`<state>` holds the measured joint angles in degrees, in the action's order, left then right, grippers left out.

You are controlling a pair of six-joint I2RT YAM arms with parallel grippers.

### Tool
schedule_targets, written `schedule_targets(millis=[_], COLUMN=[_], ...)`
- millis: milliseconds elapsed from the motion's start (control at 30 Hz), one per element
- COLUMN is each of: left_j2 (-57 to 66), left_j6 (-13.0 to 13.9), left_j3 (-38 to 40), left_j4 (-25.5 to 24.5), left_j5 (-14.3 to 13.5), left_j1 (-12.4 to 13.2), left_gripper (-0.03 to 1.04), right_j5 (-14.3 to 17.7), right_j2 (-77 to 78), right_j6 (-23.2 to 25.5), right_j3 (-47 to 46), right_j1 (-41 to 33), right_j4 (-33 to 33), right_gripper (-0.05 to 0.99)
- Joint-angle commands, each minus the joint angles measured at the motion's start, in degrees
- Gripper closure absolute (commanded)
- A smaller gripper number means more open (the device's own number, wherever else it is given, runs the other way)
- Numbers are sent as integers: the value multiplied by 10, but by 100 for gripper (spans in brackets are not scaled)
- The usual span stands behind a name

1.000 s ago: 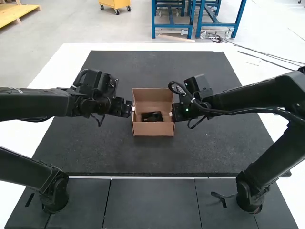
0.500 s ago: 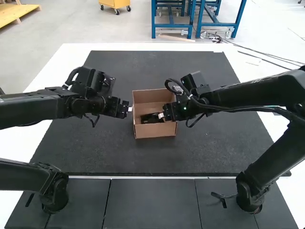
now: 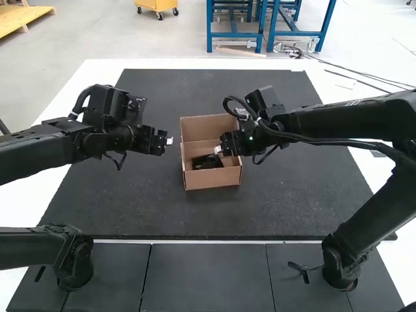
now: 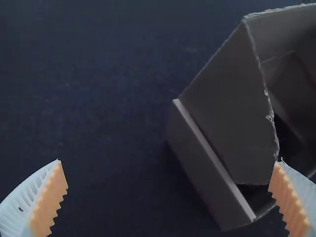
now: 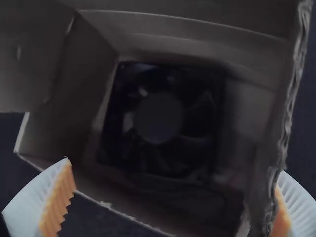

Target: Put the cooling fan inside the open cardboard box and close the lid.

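progress: cooling fan (image 5: 158, 118) already inside cardboard box (image 3: 211, 177); lid (image 3: 208, 127) stands open at box's far side, closing not yet done.
fan: black, square frame, round hub, lying flat on box floor.
left gripper (image 3: 165, 140): fingers spread, empty, just beside box's left wall.
right gripper (image 3: 221, 148): fingers spread, empty, over box's right edge.

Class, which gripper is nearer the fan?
Right. The right gripper hangs at the box's right rim, close to the fan; the left gripper is over the mat, left of the box.
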<state>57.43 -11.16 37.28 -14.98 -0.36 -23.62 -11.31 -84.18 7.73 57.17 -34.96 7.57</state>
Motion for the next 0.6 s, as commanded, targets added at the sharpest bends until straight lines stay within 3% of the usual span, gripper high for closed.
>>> schedule_targets(millis=[0, 233, 567], left_j2=[-7, -7, -6], left_j6=[8, 7, 7], left_j3=[18, 21, 26], left_j4=[5, 17, 29], left_j5=[5, 5, 5], left_j1=[3, 3, 3], left_gripper=[5, 5, 5], right_j5=[13, 45, 137], right_j2=[12, 10, 6], right_j6=[-14, -42, -108], right_j3=[-5, -29, -62], right_j1=[5, 0, -13], right_j4=[2, 8, -14], right_gripper=[11, 17, 17])
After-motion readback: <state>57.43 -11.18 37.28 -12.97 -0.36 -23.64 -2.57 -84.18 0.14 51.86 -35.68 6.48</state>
